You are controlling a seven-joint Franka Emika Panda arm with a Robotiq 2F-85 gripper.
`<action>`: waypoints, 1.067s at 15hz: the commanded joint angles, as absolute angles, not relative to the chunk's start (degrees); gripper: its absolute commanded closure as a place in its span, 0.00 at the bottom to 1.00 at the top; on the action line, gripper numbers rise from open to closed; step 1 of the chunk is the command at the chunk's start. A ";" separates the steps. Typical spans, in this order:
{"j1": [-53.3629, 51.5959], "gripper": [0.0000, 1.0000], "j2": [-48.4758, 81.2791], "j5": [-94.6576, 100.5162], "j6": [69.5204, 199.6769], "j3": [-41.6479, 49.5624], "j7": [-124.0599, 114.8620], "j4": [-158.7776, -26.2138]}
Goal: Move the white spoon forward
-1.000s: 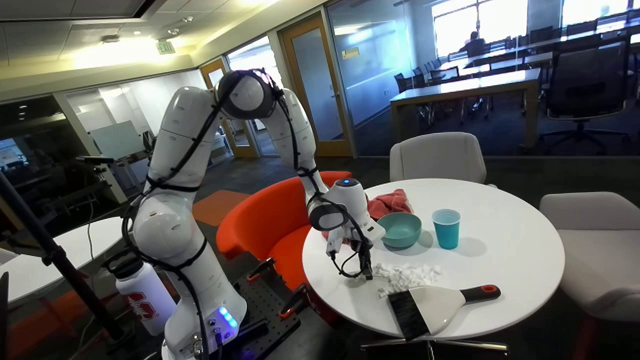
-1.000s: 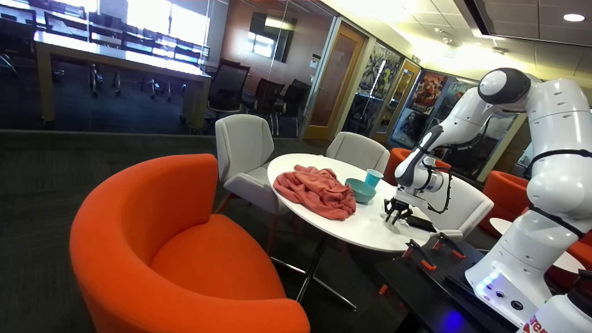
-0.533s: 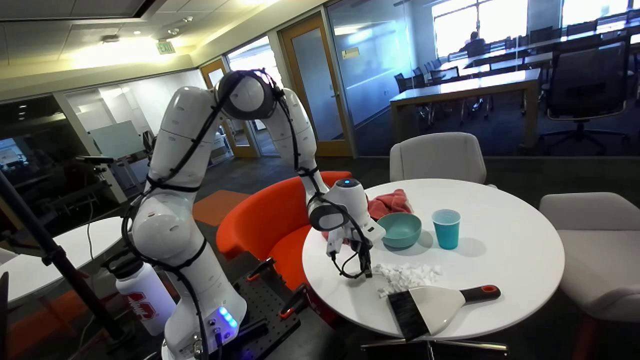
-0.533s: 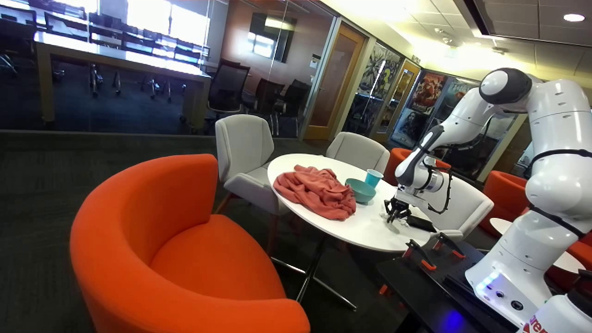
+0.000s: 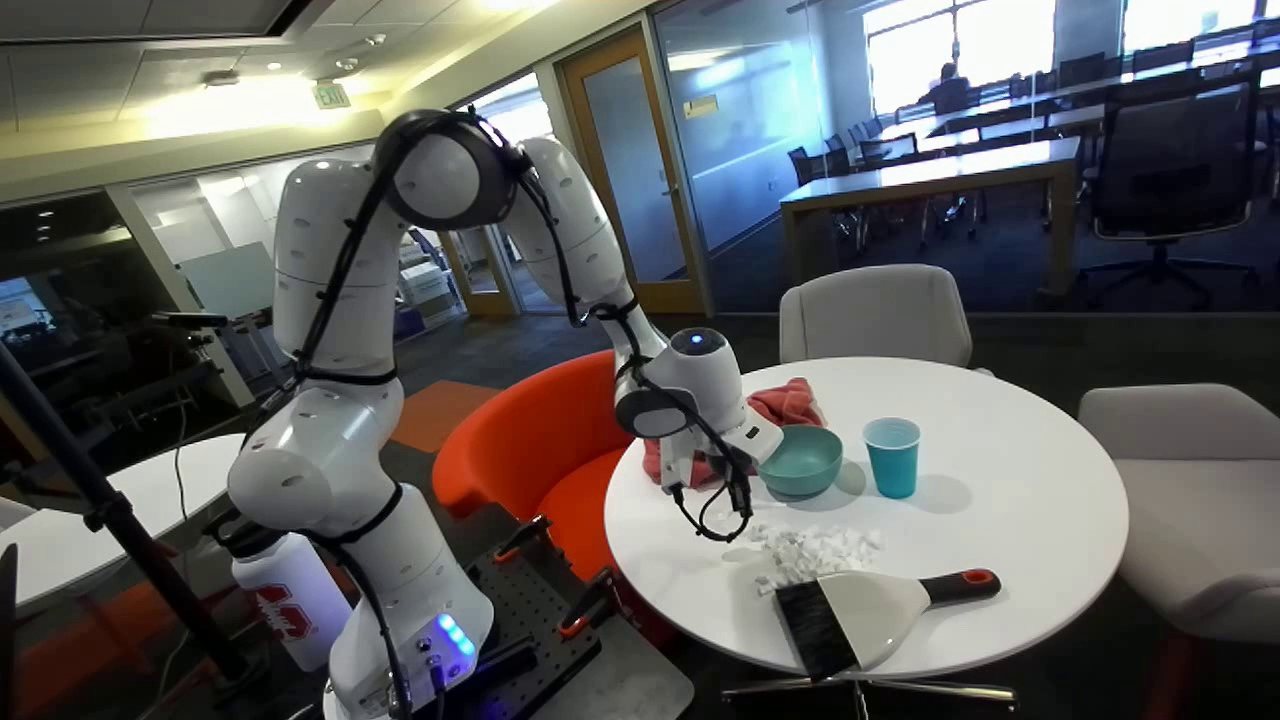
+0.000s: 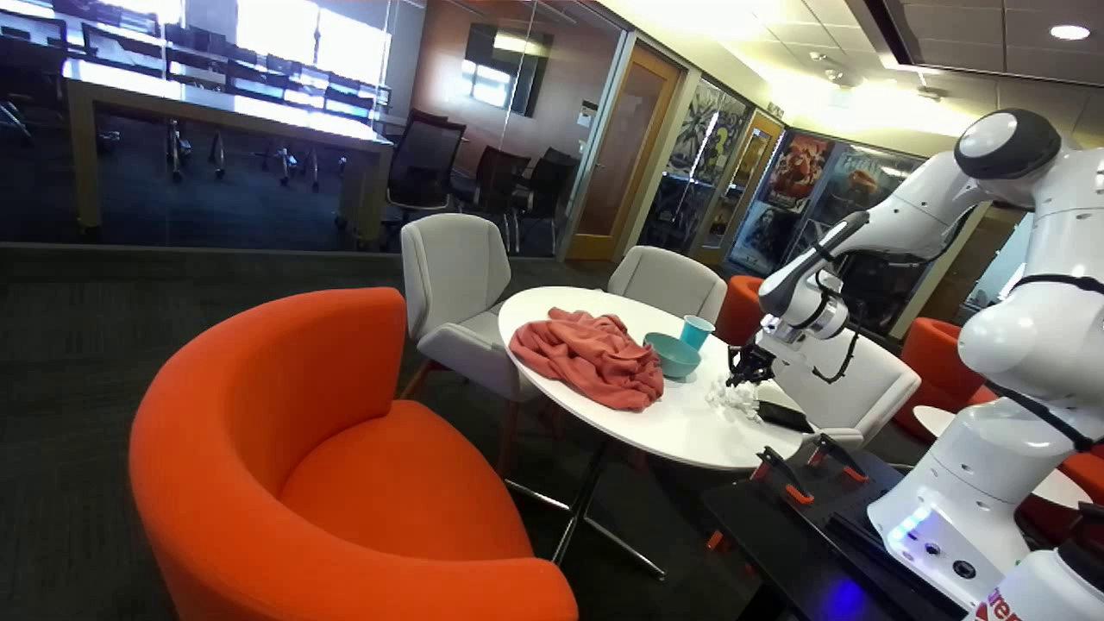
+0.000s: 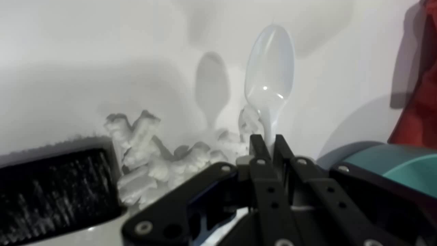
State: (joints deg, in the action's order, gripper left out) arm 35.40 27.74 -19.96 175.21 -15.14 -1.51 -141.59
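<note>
The white spoon [image 7: 272, 65] shows in the wrist view, bowl pointing away from my gripper [image 7: 269, 145]. The fingers are closed on both sides of its handle; the handle's end is hidden between them. The spoon's shadow lies apart from it on the white table, so the spoon is held above the surface. In an exterior view my gripper [image 5: 742, 508] hangs over the table beside the teal bowl and white bits. It also shows over the white bits in an exterior view [image 6: 743, 373]. I cannot make out the spoon in either exterior view.
White foam-like bits [image 5: 815, 552] lie below the gripper. A black-bristled brush with a red-tipped handle [image 5: 880, 610] lies at the table's near side. A teal bowl [image 5: 800, 462], blue cup [image 5: 892, 462] and red cloth [image 6: 595, 358] stand or lie nearby on the round table [image 5: 1020, 480].
The fingers drew together between one second and half a second ago. Since then the arm has risen, lifting the gripper off the tabletop. The bowl, cup and brush stay put.
</note>
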 commanded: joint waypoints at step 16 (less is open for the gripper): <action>39.64 0.98 39.23 -26.03 185.88 -14.32 -11.82 -122.37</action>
